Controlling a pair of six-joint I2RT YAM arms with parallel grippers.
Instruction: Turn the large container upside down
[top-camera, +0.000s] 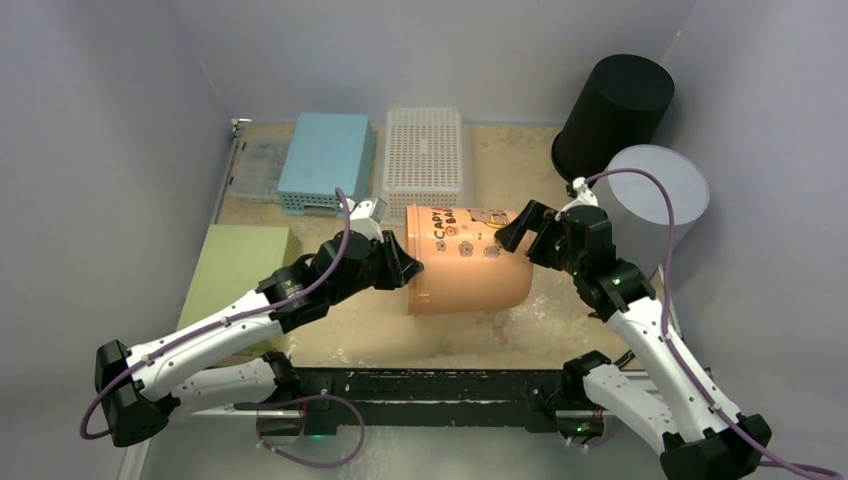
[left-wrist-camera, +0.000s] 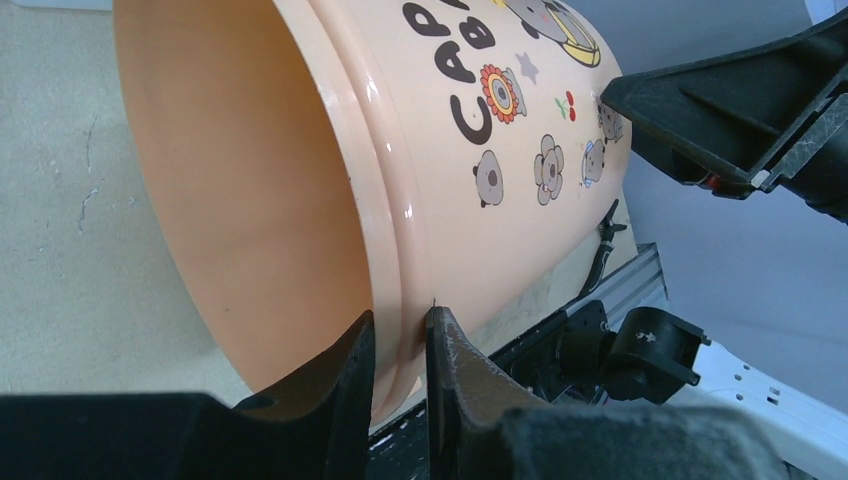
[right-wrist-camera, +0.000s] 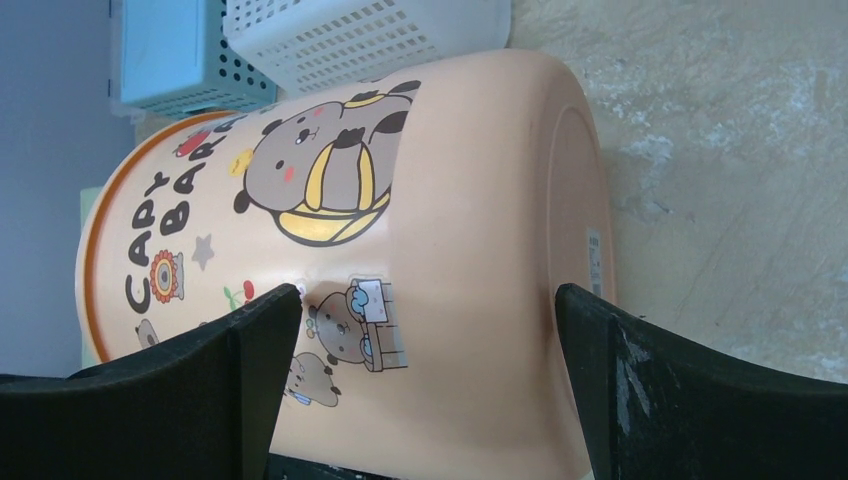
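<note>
**At mid-worktop: large container on its side, pinched at the rim by the left tool**

In the middle of the sandy worktop (top-camera: 560, 330) the large container (top-camera: 468, 262), a peach bucket printed with cartoon animals and dark lettering, lies on its side; its open mouth faces the left arm and its flat base faces the right arm. The left tool (top-camera: 408, 268) is clenched on the rim of the mouth; in the left wrist view one finger (left-wrist-camera: 345, 370) sits inside the wall and the other (left-wrist-camera: 460, 370) presses on the outside, with the thin rim caught between them. The right tool (top-camera: 515, 232) stands released, jaws spread wide; its two fingers straddle the upper side of the bucket near the base end, and whether they touch the plastic cannot be told. Behind the bucket, a white perforated basket (top-camera: 425, 150) sits just beside a blue bin (top-camera: 326, 160); a pale green box (top-camera: 240, 270) lies at the left edge. At the far right a black cylinder (top-camera: 612, 115) stands behind a grey one (top-camera: 655, 205).
</note>
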